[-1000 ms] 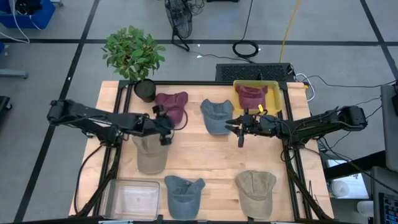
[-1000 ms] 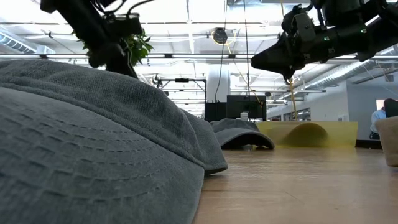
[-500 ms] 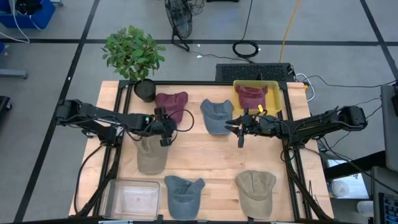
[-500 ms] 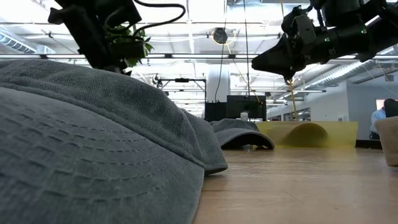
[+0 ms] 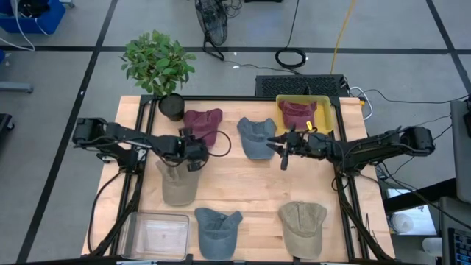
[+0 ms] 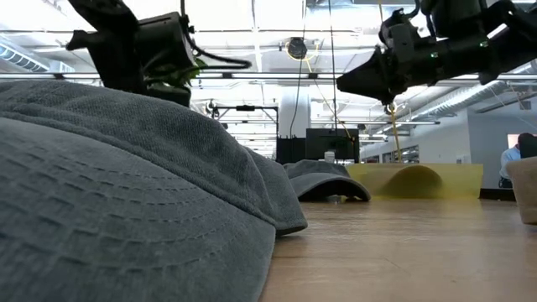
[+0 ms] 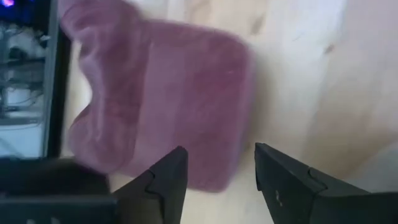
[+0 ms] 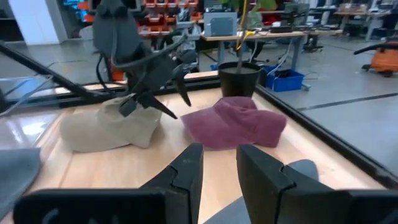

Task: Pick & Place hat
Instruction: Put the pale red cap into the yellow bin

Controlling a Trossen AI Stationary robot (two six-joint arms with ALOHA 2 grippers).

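Open left pincer (image 7: pixel 214 180) above maroon hat (image 7: pixel 155 99)

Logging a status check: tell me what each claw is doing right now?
Left claw: open, empty, above the maroon hat.
Right claw: open, holding nothing.

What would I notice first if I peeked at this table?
Soft caps everywhere: a maroon cap at the back near a leafy potted plant, another maroon cap inside a yellow bin. The left gripper hangs over the maroon cap by the plant, jaws apart.
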